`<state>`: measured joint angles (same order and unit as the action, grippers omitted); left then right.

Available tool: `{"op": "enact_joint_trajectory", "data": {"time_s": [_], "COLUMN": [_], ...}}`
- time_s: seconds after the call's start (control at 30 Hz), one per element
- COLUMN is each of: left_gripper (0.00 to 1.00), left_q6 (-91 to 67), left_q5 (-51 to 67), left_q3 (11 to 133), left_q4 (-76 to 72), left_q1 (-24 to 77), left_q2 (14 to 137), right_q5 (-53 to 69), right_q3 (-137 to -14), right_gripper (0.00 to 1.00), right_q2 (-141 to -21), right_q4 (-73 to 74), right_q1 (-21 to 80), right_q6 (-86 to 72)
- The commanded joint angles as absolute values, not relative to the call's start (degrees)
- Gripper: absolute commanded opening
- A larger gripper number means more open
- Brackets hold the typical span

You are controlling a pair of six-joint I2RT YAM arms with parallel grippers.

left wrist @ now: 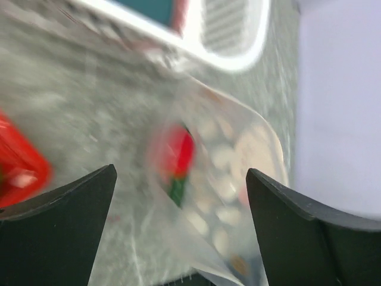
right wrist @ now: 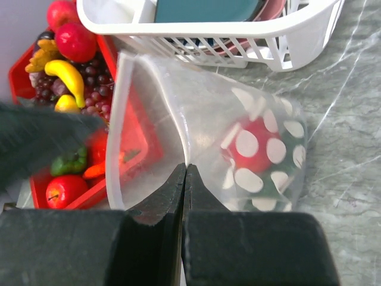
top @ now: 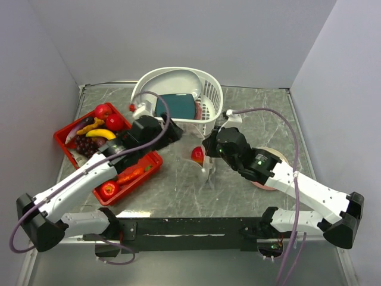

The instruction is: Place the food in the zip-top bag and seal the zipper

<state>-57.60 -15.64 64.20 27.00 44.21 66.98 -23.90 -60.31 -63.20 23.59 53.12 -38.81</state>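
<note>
The likeliest failure is the mouth of the zip-top bag collapsing. The right claw has its jaws pressed flat on just one wall of film, so the limp opening could sag and the next piece would glance off onto the desk. A tug from that arm might also spill the red food piece lying deep inside, against the spotted wall. The zipper along the mouth is unsealed.

The rest of the food lies in the red tray on the left, well apart from the bag. The left claw is spread wide and empty, just left of the bag and pointing at it, on the near side of the white basket. The right arm reaches in from the near right, its claw high over the middle of the desk.
</note>
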Motion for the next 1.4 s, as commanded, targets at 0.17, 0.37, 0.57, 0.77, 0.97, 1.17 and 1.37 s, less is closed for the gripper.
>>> {"op": "enact_joint_trajectory", "data": {"time_s": [0.17,0.37,0.57,0.77,0.97,1.17,1.37], "left_gripper": [0.99,0.99,0.89,0.88,0.89,0.9,0.92], "left_q6": [-51.24,-48.43,-47.73,-47.55,-46.32,-47.11,-47.46], "left_q5": [-33.48,-29.27,-29.62,-29.18,-27.86,-29.0,-30.06], "left_q3": [70.75,70.22,74.17,78.12,81.81,83.94,82.79], "left_q4": [35.94,31.47,30.68,30.06,28.3,30.5,30.41], "left_q1": [22.08,9.77,5.89,4.22,3.87,3.43,3.08], "left_q2": [67.23,72.41,81.99,90.87,97.11,101.51,102.48], "right_q5": [-24.26,-22.07,-19.34,-17.84,-17.05,-16.44,-15.91], "right_q3": [-57.92,-56.34,-55.02,-54.23,-54.14,-53.79,-54.05], "right_gripper": [0.0,0.0,0.0,0.0,0.0,0.0,0.0], "right_q2": [-58.89,-57.57,-56.34,-55.46,-55.02,-55.28,-55.81], "right_q4": [22.68,21.62,20.83,20.57,20.39,20.04,19.86], "right_q1": [53.18,52.04,50.72,50.01,49.75,49.66,49.57], "right_q6": [-34.81,-32.96,-32.08,-31.64,-31.12,-30.94,-31.03]}}
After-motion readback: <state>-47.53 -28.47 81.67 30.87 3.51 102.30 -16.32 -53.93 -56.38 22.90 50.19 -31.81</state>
